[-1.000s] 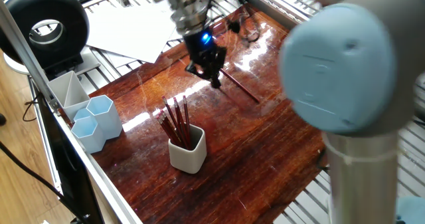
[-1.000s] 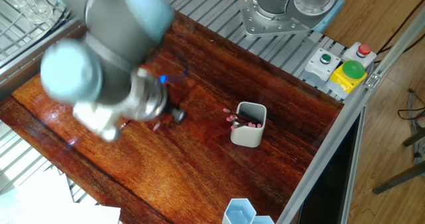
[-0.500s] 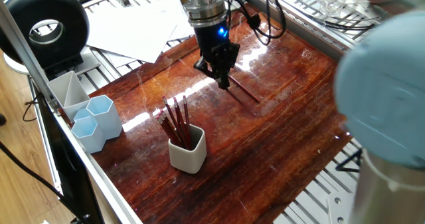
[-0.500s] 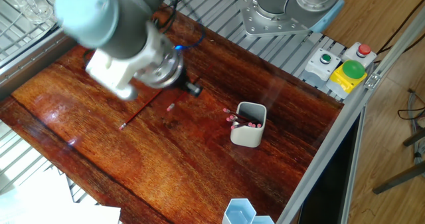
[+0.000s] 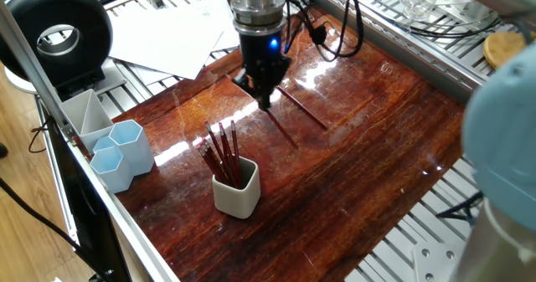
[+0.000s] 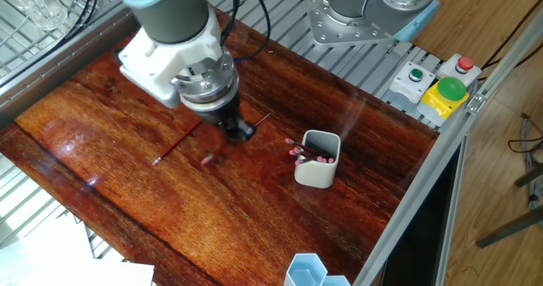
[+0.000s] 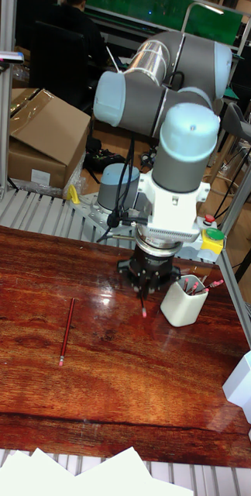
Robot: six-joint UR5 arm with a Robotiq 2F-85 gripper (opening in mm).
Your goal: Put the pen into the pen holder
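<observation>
**Gripper** (image 5: 264, 94): jaws clamped on the pen, carried clear of the worktop (image 5: 352, 182), over its middle.

**Pen** (image 7: 143, 308): slim and red, with a pink end. It is held in the gripper with its long axis slanted rather than plumb. The plain end is lowest and hangs above the wood without touching it.

**Pen holder** (image 5: 235, 190): an off-white rounded-square cup standing upright. It sits near the worktop edge that carries the pale blue hexagonal cups (image 5: 124, 152). Several red pens (image 5: 222, 152) already lean inside it.

**Relation:** the holder is near the gripper, on the side toward the cups' edge, with its mouth below the pen's low end. The carry looks short, but the slanted pen probably has to clear the leaning pens.

**Second pen** (image 7: 66, 331): lies flat on the worktop, well apart from the holder, on the gripper's far side.
</observation>
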